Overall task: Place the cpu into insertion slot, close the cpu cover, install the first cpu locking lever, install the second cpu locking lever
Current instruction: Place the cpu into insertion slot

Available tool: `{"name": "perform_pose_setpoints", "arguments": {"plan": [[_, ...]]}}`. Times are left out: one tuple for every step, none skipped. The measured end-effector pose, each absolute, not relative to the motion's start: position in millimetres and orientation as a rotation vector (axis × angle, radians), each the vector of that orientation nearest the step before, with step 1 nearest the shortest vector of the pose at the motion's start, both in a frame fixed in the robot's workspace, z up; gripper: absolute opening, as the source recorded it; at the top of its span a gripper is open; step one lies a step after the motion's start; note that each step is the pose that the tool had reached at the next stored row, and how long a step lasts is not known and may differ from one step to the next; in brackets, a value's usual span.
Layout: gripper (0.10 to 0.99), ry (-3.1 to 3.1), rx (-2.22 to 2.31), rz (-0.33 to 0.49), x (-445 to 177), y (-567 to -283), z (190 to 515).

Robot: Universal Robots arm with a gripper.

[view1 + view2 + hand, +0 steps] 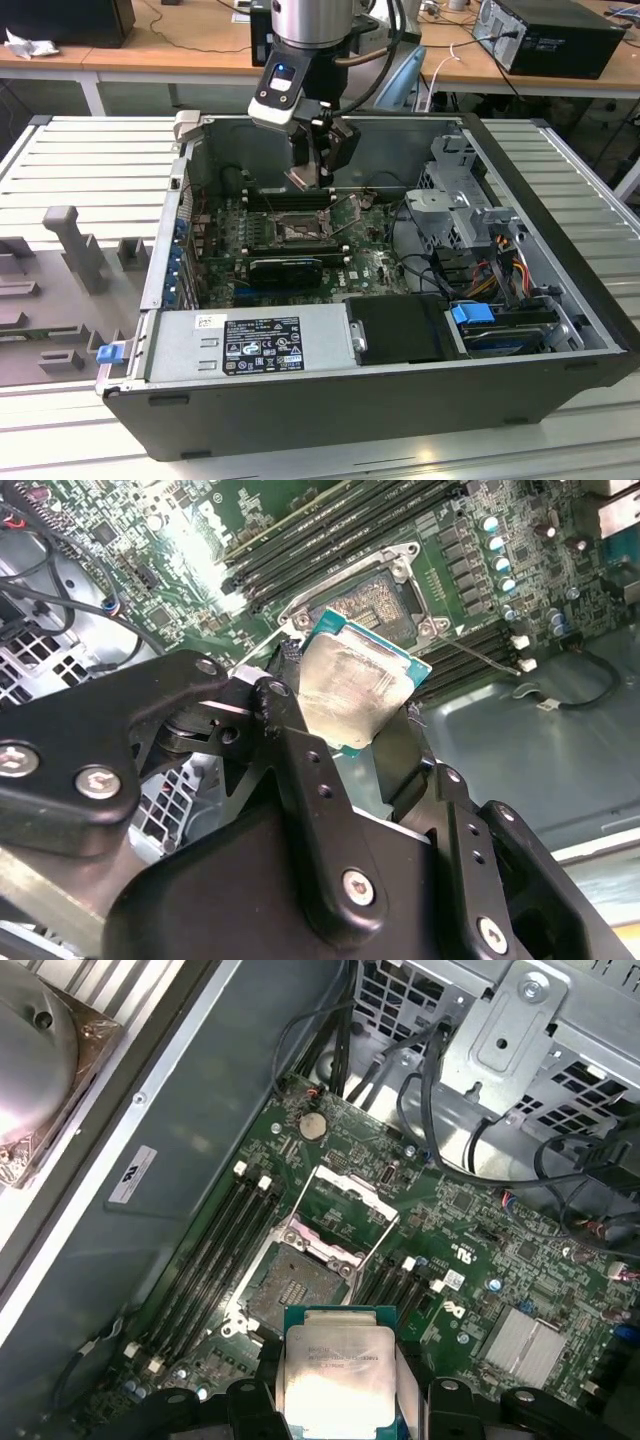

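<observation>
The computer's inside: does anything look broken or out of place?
Nothing looks damaged. The cpu is out of the insertion slot, clamped in the gripper above the board, and the cpu cover stands flipped open.

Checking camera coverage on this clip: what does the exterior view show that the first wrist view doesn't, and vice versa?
Exterior view adds: the whole open case, its labelled power supply, the arm above. First wrist view adds: a close look at the cover, swung open beside the slot, and a coin cell. Both: the cpu gripped in the jaws over the board, slot empty.
</observation>
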State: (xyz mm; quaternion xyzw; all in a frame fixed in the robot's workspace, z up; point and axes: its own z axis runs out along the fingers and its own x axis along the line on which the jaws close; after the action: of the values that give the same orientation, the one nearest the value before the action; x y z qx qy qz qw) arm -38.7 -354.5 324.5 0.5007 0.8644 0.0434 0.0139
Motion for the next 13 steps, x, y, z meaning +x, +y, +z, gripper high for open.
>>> {"name": "perform_pose_setpoints", "arguments": {"plan": [[0.529,2.692,1.559,0.135,-38.7,-354.5,323.6],[0.529,2.692,1.559,0.135,-38.7,-354.5,322.8],[0.529,2.692,1.559,0.135,-38.7,-354.5,322.2],[0.529,2.692,1.559,0.135,-38.7,-354.5,320.7],[0.529,2.692,1.56,0.135,-38.7,-354.5,319.7],[0.529,2.691,1.562,0.134,-38.7,-354.5,319.2],[0.529,2.686,1.569,0.134,-38.7,-354.4,318.9],[0.529,2.679,1.58,0.134,-38.6,-354.5,318.6],[0.529,2.669,1.597,0.134,-38.6,-354.5,318.2],[0.529,2.661,1.61,0.133,-38.7,-354.5,318.0],[0.529,2.645,1.633,0.133,-38.7,-354.5,317.7],[0.529,2.63,1.657,0.132,-38.7,-354.5,317.3],[0.529,2.615,1.678,0.132,-38.7,-354.5,316.9]]}}
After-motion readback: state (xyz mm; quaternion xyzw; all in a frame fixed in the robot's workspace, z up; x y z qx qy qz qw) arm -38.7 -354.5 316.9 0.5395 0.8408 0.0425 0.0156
